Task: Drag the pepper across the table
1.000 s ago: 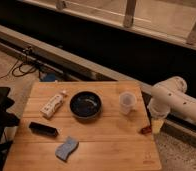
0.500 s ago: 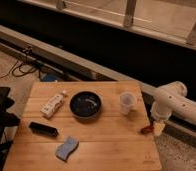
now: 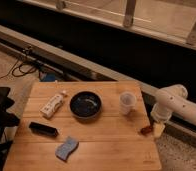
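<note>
Now the gripper sits slightly lower beside the pepper at the table edge, grip unclear.

The pepper is a small, slim, dark-red thing with a long shape. It lies flat on the table, very close to the right edge and a little nearer to the front corner than to the back one. Its long side points roughly toward the edge. The table is a square top of light-brown wood with plank stripes on its surface. The gripper hangs at this right edge, just beside the pepper's outer end. It is not clear whether it touches the pepper.
</note>
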Robot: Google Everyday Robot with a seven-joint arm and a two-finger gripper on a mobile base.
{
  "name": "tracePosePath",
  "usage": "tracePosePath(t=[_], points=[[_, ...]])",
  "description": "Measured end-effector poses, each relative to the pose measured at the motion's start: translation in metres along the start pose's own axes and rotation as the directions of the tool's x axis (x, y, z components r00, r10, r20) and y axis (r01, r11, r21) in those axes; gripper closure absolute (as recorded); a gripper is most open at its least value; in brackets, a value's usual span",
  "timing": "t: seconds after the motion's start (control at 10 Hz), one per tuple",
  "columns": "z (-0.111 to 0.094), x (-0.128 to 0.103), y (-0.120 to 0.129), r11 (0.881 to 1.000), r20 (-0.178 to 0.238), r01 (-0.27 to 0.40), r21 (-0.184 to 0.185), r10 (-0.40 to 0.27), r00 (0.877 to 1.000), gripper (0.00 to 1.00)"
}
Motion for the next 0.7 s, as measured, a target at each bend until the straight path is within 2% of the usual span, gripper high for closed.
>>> tracePosePath(t=[0.4,0.7], points=[[0.026,-0.002,-0.001,0.998,0.036,0.026,-0.057,-0.024,0.999,0.20],[0.033,-0.009,0.005,0.995,0.050,0.055,-0.087,-0.051,0.997,0.22]])
